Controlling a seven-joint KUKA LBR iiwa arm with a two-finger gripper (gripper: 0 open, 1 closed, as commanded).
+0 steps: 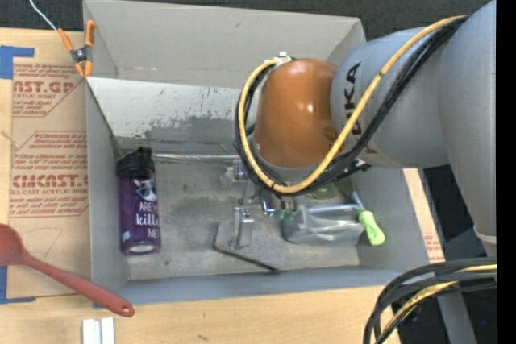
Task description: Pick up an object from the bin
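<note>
We see the arm [419, 109] reaching in from the right, with its orange cover [294, 121] hanging over the middle of the grey metal bin [185, 209]. A yellow cable [244, 105] loops around the cover. Below the cover, thin metal parts of the wrist come down toward the bin floor, just left of centre.

The jaws stand at the lower end of that metalwork, over a dark grey flat piece [246, 251]. This piece lies on the floor near the front wall, about midway along it, and runs at a slant from upper left to lower right. The metalwork ends at its upper left end. We cannot tell whether the two touch. We also cannot tell whether the jaws are spread or pressed together, and we see nothing pinched in them.

Just to the right of the dark piece lies a clear plastic thing [322, 223] with a bright green tip [372, 228] pointing toward the right wall. Its upper edge is partly hidden under the cover and cables.

Well apart from these, by the left wall, a purple bottle [139, 212] lies on its side with its black cap [135, 163] toward the back of the bin. White lettering runs along its body. The floor between the bottle and the dark piece is bare, scuffed metal.
</note>
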